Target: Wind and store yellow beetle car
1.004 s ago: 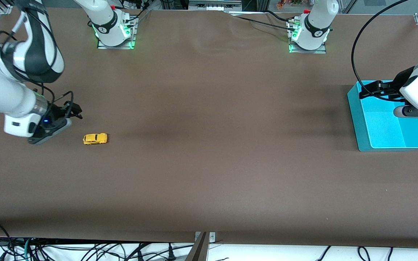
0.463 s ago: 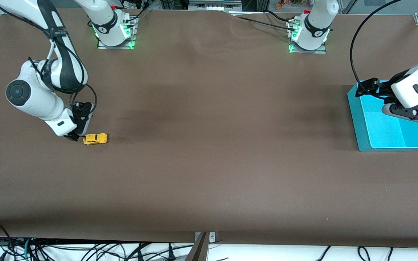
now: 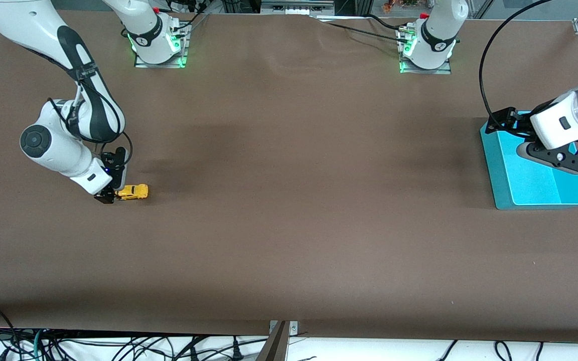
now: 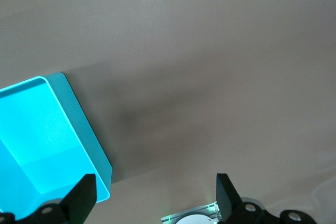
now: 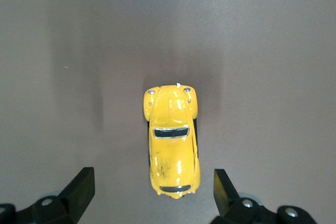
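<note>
The yellow beetle car point(image 3: 133, 191) stands on the brown table toward the right arm's end. In the right wrist view the car point(image 5: 172, 140) lies between my open fingers, free of both. My right gripper point(image 3: 110, 189) is open, low at the car's end that faces the right arm's end of the table. The turquoise bin point(image 3: 515, 198) sits at the left arm's end and also shows in the left wrist view point(image 4: 68, 108). My left gripper point(image 3: 498, 123) is open and empty over the bin's corner that is farthest from the front camera.
The right arm's base point(image 3: 157, 42) and the left arm's base point(image 3: 427, 47) stand along the table's edge farthest from the front camera. A black cable point(image 3: 489, 65) loops above the bin. Cables hang below the table's near edge.
My right gripper has swung over and come down to the car's end, open. My left gripper has drifted a little toward the bin's corner. The car has not moved.
</note>
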`<state>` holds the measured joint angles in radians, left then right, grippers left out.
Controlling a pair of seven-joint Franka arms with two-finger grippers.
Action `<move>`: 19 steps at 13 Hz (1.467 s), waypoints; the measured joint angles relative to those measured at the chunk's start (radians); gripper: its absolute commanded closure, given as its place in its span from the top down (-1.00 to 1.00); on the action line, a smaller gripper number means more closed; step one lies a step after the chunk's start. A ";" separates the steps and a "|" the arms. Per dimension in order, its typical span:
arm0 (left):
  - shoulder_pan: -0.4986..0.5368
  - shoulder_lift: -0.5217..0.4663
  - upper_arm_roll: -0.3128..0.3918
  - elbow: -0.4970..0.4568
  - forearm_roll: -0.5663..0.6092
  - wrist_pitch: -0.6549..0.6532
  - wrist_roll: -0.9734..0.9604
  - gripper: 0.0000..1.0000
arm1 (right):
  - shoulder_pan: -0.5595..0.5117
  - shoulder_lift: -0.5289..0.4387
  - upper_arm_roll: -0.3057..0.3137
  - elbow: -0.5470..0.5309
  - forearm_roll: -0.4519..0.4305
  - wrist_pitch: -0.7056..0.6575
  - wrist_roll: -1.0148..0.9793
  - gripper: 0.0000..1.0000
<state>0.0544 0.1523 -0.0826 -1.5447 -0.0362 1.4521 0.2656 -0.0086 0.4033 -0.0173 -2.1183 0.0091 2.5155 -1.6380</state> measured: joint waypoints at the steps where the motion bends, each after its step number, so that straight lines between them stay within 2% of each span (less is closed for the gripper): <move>1: -0.002 0.000 0.000 0.000 0.000 -0.003 0.012 1.00 | 0.000 0.006 0.002 0.000 0.000 0.016 -0.008 0.88; 4: -0.018 0.002 -0.001 0.000 0.000 -0.007 0.120 1.00 | 0.000 0.024 0.017 0.000 0.000 0.054 -0.015 0.47; 8: -0.025 0.011 -0.001 0.000 0.000 -0.010 0.271 1.00 | 0.000 0.035 0.031 0.000 0.000 0.065 -0.016 -0.49; 10: -0.025 0.021 0.000 0.000 0.000 -0.011 0.370 1.00 | -0.001 0.035 0.031 0.001 0.000 0.066 -0.016 -0.86; 12: -0.027 0.031 0.000 -0.001 0.000 -0.011 0.439 1.00 | -0.001 0.035 0.033 0.002 0.000 0.066 -0.017 -1.00; 14: -0.040 0.041 0.000 -0.001 0.000 -0.011 0.491 1.00 | -0.003 0.035 0.056 0.011 0.000 0.066 -0.017 -1.00; 19: -0.066 0.057 -0.001 -0.001 0.000 -0.011 0.537 1.00 | -0.003 0.032 0.171 0.082 0.006 -0.026 0.090 -1.00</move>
<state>-0.0120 0.2089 -0.0836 -1.5456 -0.0362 1.4412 0.8028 -0.0112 0.4358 0.1532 -2.0367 0.0148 2.4898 -1.5478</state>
